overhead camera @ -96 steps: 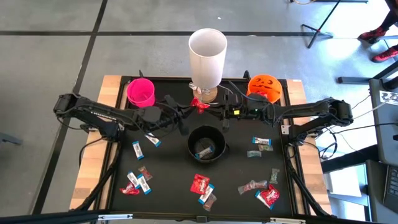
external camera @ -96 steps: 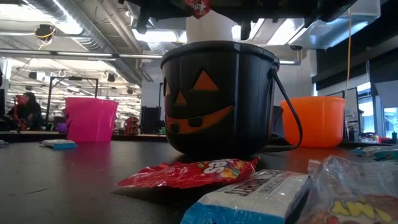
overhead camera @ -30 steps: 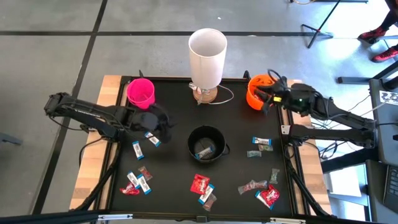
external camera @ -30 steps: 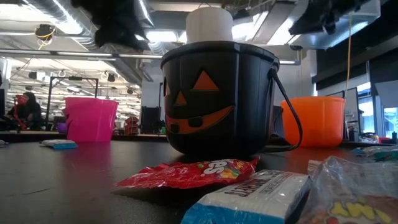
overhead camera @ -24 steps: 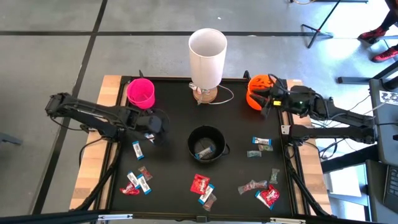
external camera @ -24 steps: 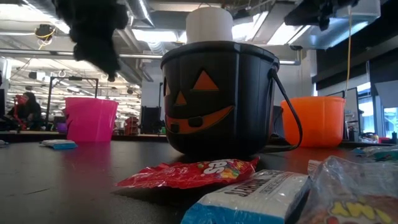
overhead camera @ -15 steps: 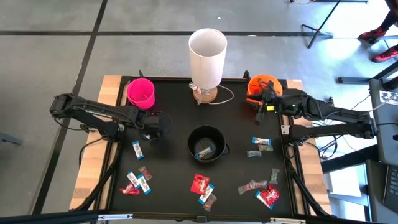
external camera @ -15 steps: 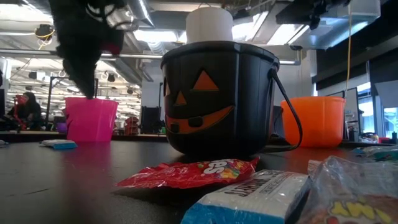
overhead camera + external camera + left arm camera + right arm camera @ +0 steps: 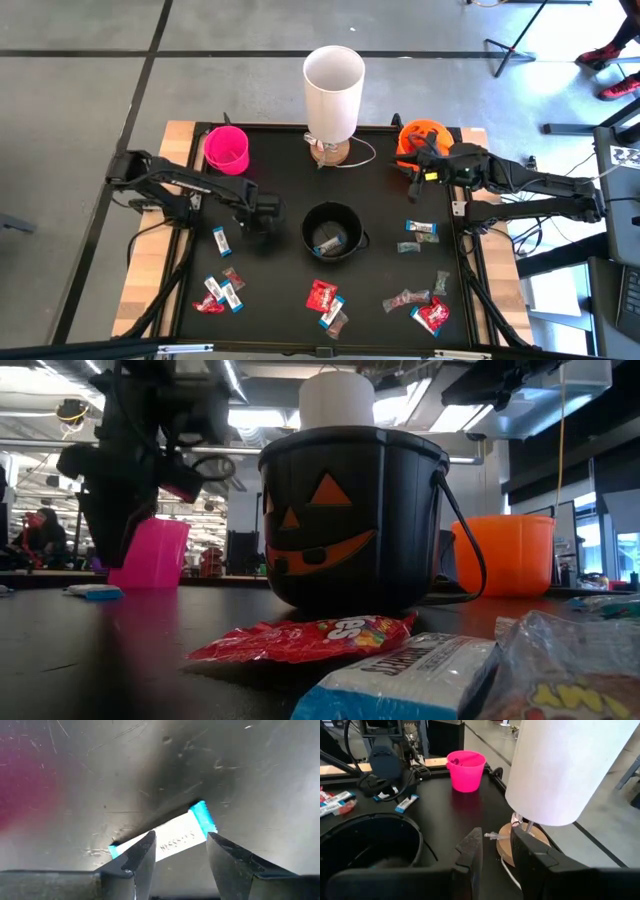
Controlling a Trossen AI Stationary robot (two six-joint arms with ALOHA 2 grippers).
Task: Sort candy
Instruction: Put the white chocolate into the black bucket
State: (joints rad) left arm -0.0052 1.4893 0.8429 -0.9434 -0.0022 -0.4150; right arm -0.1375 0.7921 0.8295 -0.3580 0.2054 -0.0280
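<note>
The left gripper point(image 9: 180, 855) is poised just above a blue-and-white bar point(image 9: 170, 837), its fingers parted and straddling it, nothing gripped yet. The bar lies flat on the black table point(image 9: 280, 270), left of the black pumpkin bucket point(image 9: 333, 232). A clean pick likely calls for a straight descent, the bar kept centred. The right gripper point(image 9: 495, 852), narrowly parted and empty, is held beside the orange bucket point(image 9: 418, 135).

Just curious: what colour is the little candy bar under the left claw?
The candy bar is white with bright blue ends, clearest in the left wrist view.
</note>
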